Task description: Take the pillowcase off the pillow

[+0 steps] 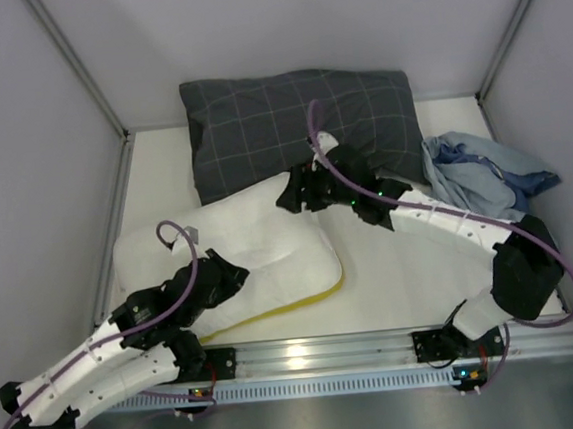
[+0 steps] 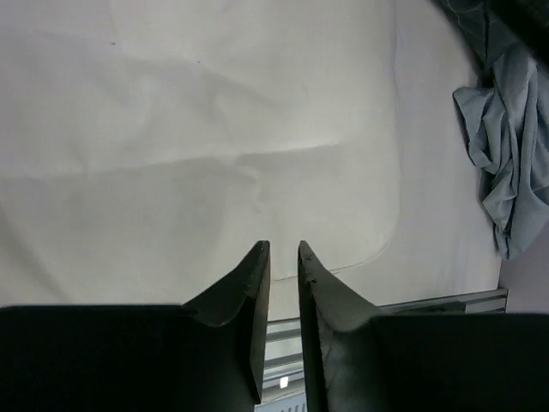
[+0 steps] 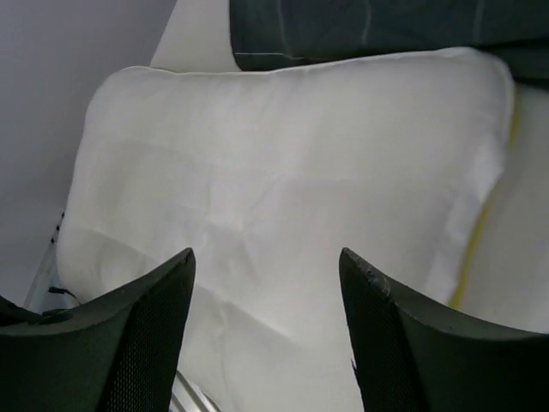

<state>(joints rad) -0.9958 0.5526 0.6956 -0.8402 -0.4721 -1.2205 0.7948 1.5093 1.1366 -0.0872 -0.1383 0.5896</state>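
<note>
As I judge progress: pillowcase (image 1: 479,173) off, right of bare pillow (image 1: 259,242).
Left gripper (image 2: 283,256): nearly closed, empty.
Right gripper (image 3: 267,254): wide, empty.

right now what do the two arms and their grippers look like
The left arm and right arm have white links, black joints and a purple cable looping along each. The left gripper and right gripper have black wedge-shaped fingers tapering to tips.
</note>
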